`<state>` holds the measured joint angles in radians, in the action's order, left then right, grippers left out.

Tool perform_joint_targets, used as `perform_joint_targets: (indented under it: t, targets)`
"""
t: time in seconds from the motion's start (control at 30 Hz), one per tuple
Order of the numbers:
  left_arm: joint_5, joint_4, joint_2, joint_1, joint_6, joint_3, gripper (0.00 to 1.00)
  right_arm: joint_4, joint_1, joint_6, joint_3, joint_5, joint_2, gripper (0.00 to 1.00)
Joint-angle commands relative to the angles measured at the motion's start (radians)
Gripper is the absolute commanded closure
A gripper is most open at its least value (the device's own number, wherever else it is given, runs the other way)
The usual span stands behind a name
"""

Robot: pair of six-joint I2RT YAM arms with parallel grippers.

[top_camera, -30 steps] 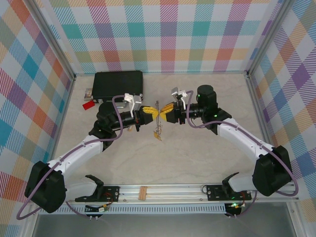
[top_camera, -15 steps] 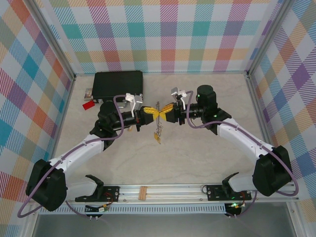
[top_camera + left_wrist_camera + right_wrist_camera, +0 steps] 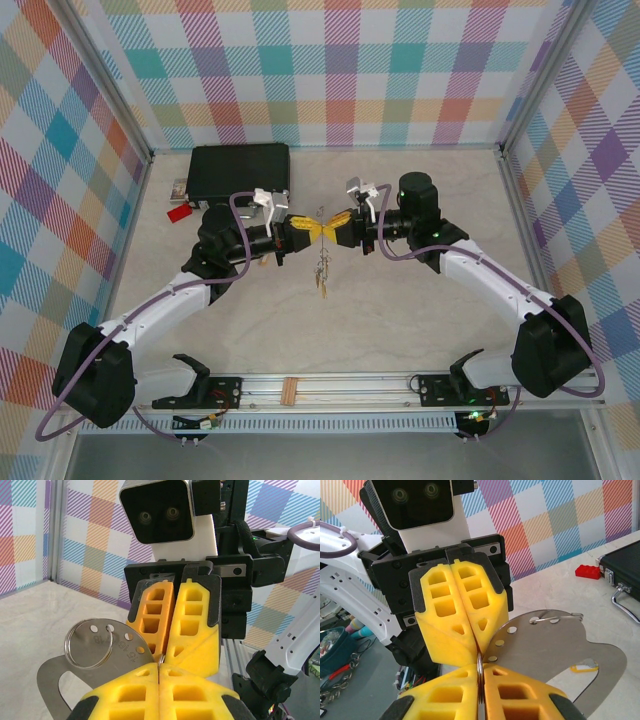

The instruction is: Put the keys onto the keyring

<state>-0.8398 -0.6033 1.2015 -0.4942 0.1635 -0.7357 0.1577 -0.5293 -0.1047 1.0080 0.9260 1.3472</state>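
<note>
Aloft, left claw (image 3: 312, 229) and right claw (image 3: 331, 224) pinched on keyring (image 3: 479, 666), keys (image 3: 322, 275) dangling above table (image 3: 400, 330)

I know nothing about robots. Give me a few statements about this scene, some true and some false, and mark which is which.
1. The left gripper and right gripper meet tip to tip, both shut on the keyring. True.
2. The keys hang just below that meeting point. True.
3. The black case sits by the arms' bases. False: it lies at the far left of the table.
4. The fingers are blue. False: they are yellow.
</note>
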Motion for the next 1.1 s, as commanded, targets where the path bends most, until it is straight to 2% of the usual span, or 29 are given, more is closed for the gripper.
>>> perform_joint_targets:
  t: [0.0,0.17,0.6,0.8,0.9,1.03,1.07]
  targets:
    - [-0.012,-0.033,-0.017,-0.007,-0.01,-0.031,1.0,-0.011,-0.013,0.038,-0.001,-0.01,-0.033,0.87]
    - [-0.014,-0.031,-0.015,-0.007,-0.01,-0.032,1.0,-0.011,-0.012,0.047,-0.012,-0.038,-0.05,0.84]
    - [-0.015,-0.029,-0.02,-0.007,-0.01,-0.029,1.0,-0.014,-0.012,0.048,-0.012,-0.042,-0.049,0.87]
    - [-0.013,-0.01,-0.024,-0.007,-0.021,-0.033,1.0,-0.074,-0.012,0.09,-0.006,-0.033,-0.049,0.86]
    - [-0.015,0.019,-0.026,-0.008,-0.038,-0.04,1.0,-0.138,-0.012,0.129,0.011,-0.038,-0.049,0.88]
    - [-0.03,0.018,-0.015,-0.007,-0.033,-0.049,1.0,-0.144,-0.012,0.137,0.014,-0.036,-0.054,1.0]
    - [-0.032,0.017,-0.013,-0.007,-0.033,-0.051,1.0,-0.142,-0.012,0.134,0.015,-0.03,-0.051,1.0]
